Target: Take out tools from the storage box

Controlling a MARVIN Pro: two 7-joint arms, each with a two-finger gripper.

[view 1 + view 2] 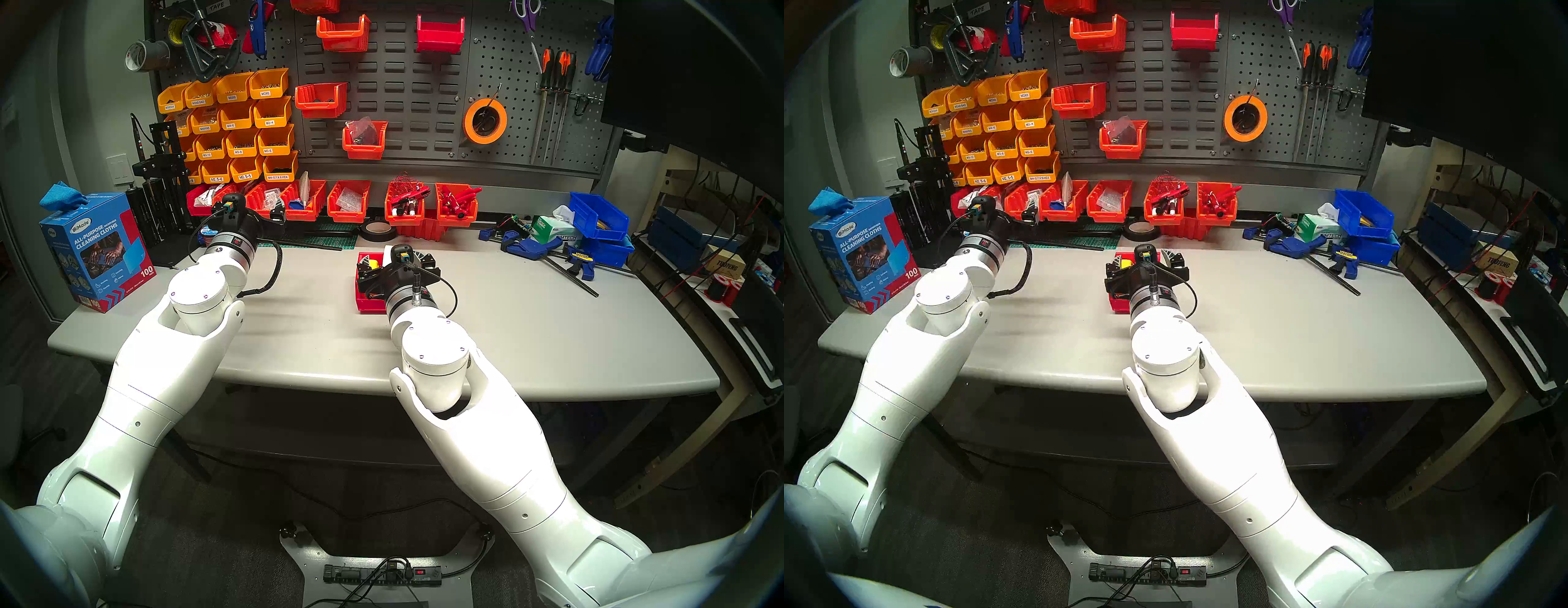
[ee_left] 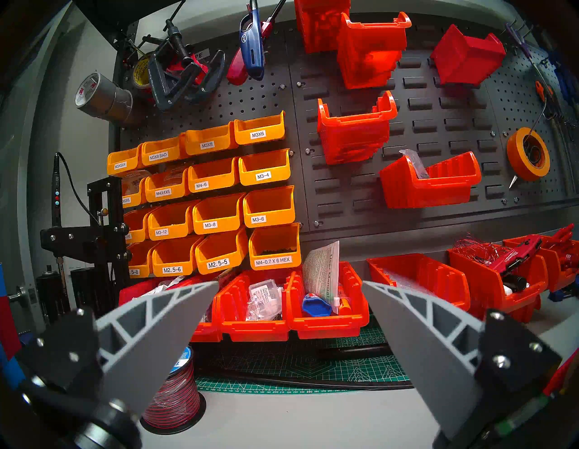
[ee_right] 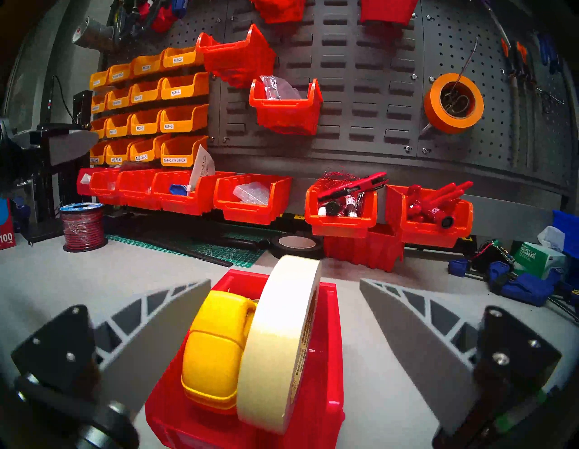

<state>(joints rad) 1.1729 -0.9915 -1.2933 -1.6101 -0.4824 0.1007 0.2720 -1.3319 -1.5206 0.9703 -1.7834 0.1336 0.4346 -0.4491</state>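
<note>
The bright red storage box (image 3: 332,345) stands mid-table, under my right wrist in the head view (image 1: 364,300). In it a yellow tape measure (image 3: 216,351) sits on the left. A cream masking-tape roll (image 3: 282,338) stands on edge against it on the right. My right gripper (image 3: 285,282) hovers open just above the box, one finger on each side of both tools, touching neither. In the head view only a bit of the yellow tape measure (image 1: 372,264) shows past the wrist. My left gripper (image 2: 289,282) is open and empty near the back-left bins.
A black tape roll (image 3: 297,244) lies behind the box. Orange-red parts bins (image 1: 348,204) line the back edge. A red wire spool (image 2: 175,395) and a green cutting mat (image 2: 297,367) lie by the left gripper. Blue clamps (image 1: 526,246) and blue bins (image 1: 598,216) are at right.
</note>
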